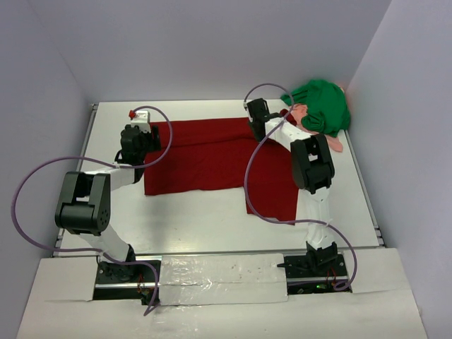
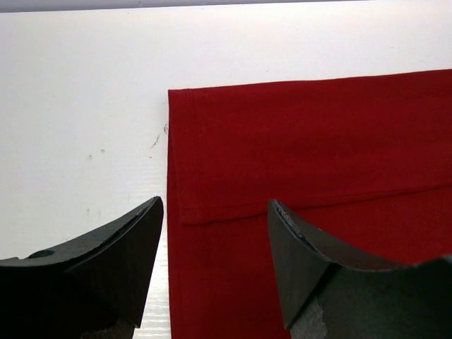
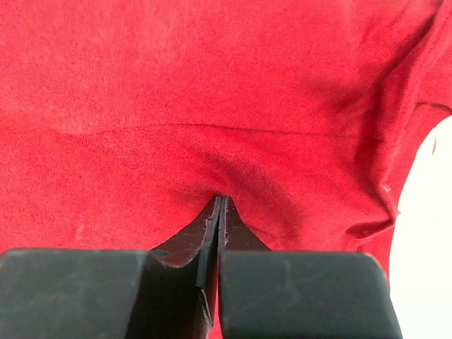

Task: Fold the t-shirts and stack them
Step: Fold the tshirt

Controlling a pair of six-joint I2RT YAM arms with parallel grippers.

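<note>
Right wrist view is all red. Why?

– Because my right gripper (image 3: 219, 201) is down on the dark red t-shirt (image 3: 212, 78). Its jaws are pressed together and pinch a little bit of cloth. See the wrinkles running to the tips?

– Where is that shirt?

– Flat on the table (image 1: 212, 219), spread out between my two arms. I think I hold it a little in from its far edge so I can lift it and fold it over.

– And your other hand?

– My left gripper (image 2: 214, 203) hangs over the shirt's left edge, jaws spread wide, holding nothing. I guess it is ready to grab that side, so both ends go up together.

– And the green one?

– The green t-shirt (image 1: 321, 106) lies bunched in the far right corner, with the pink cloth (image 1: 337, 145) peeking out. They are out of the way there.
</note>
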